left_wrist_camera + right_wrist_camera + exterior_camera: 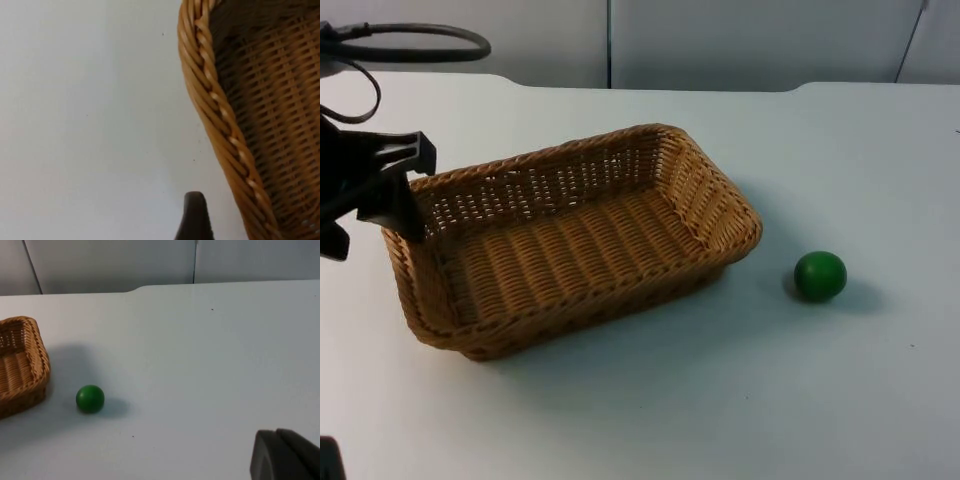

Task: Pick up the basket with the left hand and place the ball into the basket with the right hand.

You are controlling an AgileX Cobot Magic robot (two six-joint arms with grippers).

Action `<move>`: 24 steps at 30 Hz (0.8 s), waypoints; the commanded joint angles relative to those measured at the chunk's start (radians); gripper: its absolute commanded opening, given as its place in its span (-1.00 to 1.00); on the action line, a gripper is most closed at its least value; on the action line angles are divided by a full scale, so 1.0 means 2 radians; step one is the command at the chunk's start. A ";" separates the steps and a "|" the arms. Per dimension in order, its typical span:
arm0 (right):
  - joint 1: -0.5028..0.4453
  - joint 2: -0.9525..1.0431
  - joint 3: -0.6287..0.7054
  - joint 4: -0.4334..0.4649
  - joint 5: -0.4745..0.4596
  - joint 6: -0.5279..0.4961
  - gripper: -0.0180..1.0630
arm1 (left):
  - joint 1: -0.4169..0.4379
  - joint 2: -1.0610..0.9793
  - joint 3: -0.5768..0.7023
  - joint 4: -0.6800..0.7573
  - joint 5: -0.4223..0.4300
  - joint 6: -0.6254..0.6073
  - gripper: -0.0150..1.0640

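While the wicker basket [570, 240] sits flat on the white table [720, 400], the left gripper [395, 195] hovers at its nine o'clock end, black fingers straddling the short rim there. Whether those fingers are clamped on the weave or merely standing about it, I cannot tell; from the left wrist camera one fingertip [194, 217] stands just outside the braided rim [220, 115] over bare table. Nothing lies inside the basket. At three o'clock from the basket, a little apart from its short side, the green ball [820, 276] rests on the table. Seen from the right wrist, the right gripper [285, 455] waits well apart from the ball, its fingers shut on nothing. Behind runs the grey partition wall [720, 40].
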 commanded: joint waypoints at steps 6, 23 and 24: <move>0.002 -0.002 0.002 0.000 -0.008 -0.001 -0.97 | -0.002 0.040 -0.002 0.000 -0.021 -0.004 0.16; 0.002 -0.002 0.002 0.000 -0.008 -0.001 -0.97 | -0.002 0.084 -0.037 -0.009 -0.042 -0.002 0.10; 0.002 -0.002 0.002 0.000 -0.008 -0.001 -0.97 | -0.002 0.087 -0.043 -0.009 -0.038 -0.002 0.03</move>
